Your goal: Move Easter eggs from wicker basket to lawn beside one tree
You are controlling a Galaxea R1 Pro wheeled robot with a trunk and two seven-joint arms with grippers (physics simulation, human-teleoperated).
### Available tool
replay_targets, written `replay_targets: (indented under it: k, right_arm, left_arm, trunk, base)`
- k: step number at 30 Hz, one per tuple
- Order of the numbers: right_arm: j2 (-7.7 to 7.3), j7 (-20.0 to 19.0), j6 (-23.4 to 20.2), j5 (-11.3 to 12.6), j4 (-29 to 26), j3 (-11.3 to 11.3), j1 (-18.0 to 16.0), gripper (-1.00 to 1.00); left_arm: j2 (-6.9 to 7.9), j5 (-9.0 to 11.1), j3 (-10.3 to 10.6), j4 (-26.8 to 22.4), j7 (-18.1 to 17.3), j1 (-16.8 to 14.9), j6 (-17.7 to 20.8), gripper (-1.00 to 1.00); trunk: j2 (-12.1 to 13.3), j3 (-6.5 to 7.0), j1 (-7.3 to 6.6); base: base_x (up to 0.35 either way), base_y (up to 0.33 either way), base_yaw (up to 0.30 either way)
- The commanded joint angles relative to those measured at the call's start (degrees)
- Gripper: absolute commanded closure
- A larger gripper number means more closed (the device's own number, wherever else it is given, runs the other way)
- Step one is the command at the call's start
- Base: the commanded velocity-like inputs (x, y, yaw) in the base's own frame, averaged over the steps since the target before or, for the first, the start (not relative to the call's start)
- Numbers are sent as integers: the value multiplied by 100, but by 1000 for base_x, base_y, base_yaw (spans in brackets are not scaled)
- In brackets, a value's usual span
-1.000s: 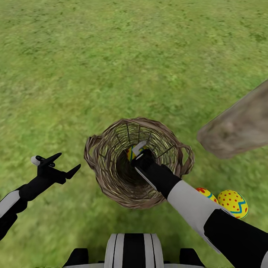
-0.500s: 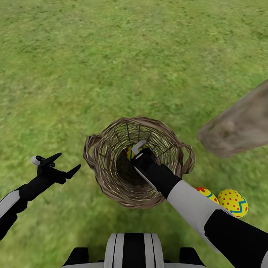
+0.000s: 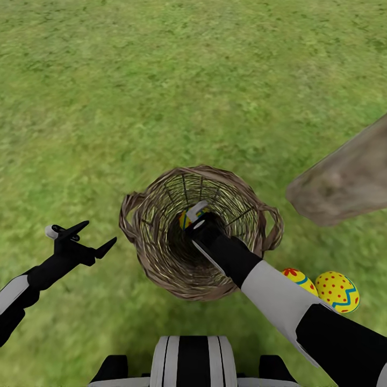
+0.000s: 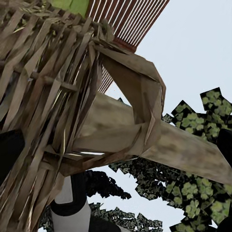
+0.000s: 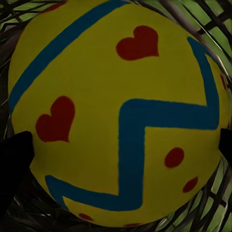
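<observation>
Right pincer (image 3: 194,214) clasps a smooth yellow egg (image 3: 186,217) inside the woven basket (image 3: 156,258).

Even, bright daylight covers the lawn (image 3: 161,80), with no hard shadows or glare. The wicker basket (image 3: 161,269) is dark in its hollow (the weave shades it). The tree (image 3: 344,188) at 3 o'clock looks soft-edged. The right wrist view's egg (image 5: 116,111) is slightly blurred.
</observation>
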State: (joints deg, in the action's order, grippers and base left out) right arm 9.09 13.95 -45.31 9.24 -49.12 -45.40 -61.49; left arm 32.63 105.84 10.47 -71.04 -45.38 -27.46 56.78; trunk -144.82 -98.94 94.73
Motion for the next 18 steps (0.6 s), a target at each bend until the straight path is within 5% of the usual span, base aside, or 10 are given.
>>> replay_targets:
  k: [1,5,9,18]
  right_arm:
    - [-4,56,5,157,482,-20,-3,100]
    - [-4,56,5,161,488,-21,-3,100]
    - [-4,56,-3,165,500,-21,-3,100]
    - [-1,52,-4,166,517,-21,-3,100]
  left_arm:
    - [6,15,16,5,-24,-5,17,-100]
    - [3,13,18,4,-24,-5,17,-100]
    - [-162,-5,16,4,-15,-5,20,-100]
    - [-170,1,16,6,-15,-5,17,-100]
  trunk:
    - [-1,-4,0]
    - [0,19,-2]
    - [3,63,-7]
    - [7,129,-15]
  base:
    - [0,0,0]
    - [0,0,0]
    - [0,0,0]
    - [0,0,0]
